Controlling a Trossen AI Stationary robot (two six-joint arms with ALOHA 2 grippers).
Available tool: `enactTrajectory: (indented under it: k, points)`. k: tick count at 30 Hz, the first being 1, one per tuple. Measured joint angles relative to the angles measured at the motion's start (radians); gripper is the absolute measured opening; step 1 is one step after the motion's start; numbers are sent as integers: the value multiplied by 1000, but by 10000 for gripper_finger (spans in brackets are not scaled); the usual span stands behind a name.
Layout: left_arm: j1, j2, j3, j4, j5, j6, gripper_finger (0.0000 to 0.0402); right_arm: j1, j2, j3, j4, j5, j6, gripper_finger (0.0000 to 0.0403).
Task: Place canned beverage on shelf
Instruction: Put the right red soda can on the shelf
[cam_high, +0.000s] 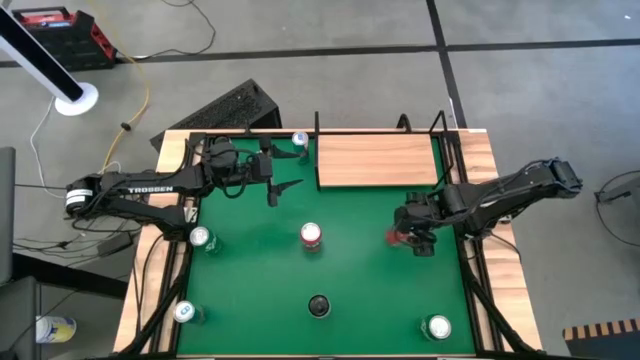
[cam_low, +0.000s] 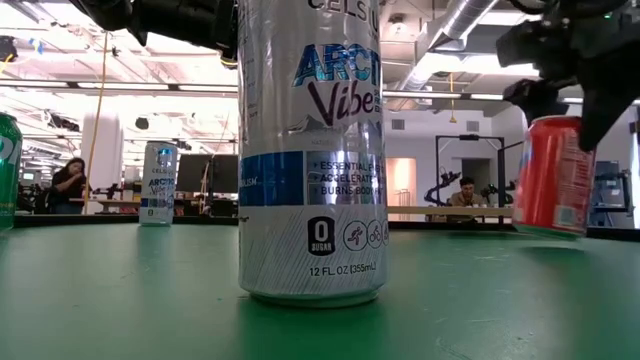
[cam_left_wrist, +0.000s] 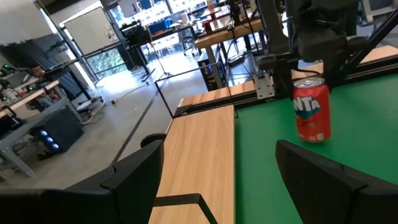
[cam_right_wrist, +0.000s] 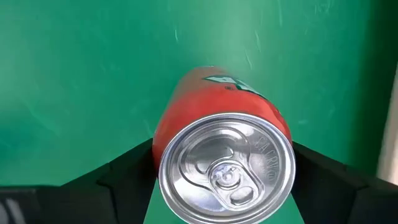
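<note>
My right gripper is shut on a red can at the right of the green mat, in front of the shelf. The can also shows in the low view and the left wrist view. The shelf is a light-wood plank with black posts at the table's far edge, and nothing stands on it. My left gripper hovers open and level at the far left, pointing toward the shelf and the red can, with nothing between its fingers. My right gripper pinches the red can's wall just under its top rim, one finger on each of two opposite sides. The fingers come from above, pointing steeply down. The can leans a little in the low view; I cannot tell whether its base touches the mat.
A tall silver can stands at the mat's middle, close to the low camera. More cans stand at the left, near left, near right and far edge. People sit in the room behind.
</note>
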Motion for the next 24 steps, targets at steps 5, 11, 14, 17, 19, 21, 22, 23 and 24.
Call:
enactTrajectory:
  k: [5, 11, 14, 17, 19, 21, 22, 23, 24]
  points:
    - [0, 0, 0, 0, 0, -6, 296, 1, 47, 6, -50, -9, 15, 353]
    - [0, 0, 0, 17, 0, -5, 296, 0, 80, 11, -48, -8, 98, 357]
    - [0, 0, 0, 22, 0, -1, 296, 1, 84, 43, -67, -9, 127, 360]
    - [0, 0, 0, 21, -6, 2, 296, 1, 87, 99, -72, -6, 133, 364]
    - [0, 0, 0, 22, -16, 1, 296, 1, 81, 140, -72, 1, 154, 366]
    - [0, 0, 0, 20, -23, 1, 296, 1, 85, 167, -91, 0, 166, 367]
    - [0, 0, 0, 19, -24, 1, 296, 1, 86, 177, -98, 2, 171, 367]
    - [0, 0, 0, 19, -24, 1, 296, 1, 85, 190, -96, 1, 173, 368]
    - [0, 0, 0, 19, -24, 1, 296, 1, 83, 201, -92, 2, 174, 368]
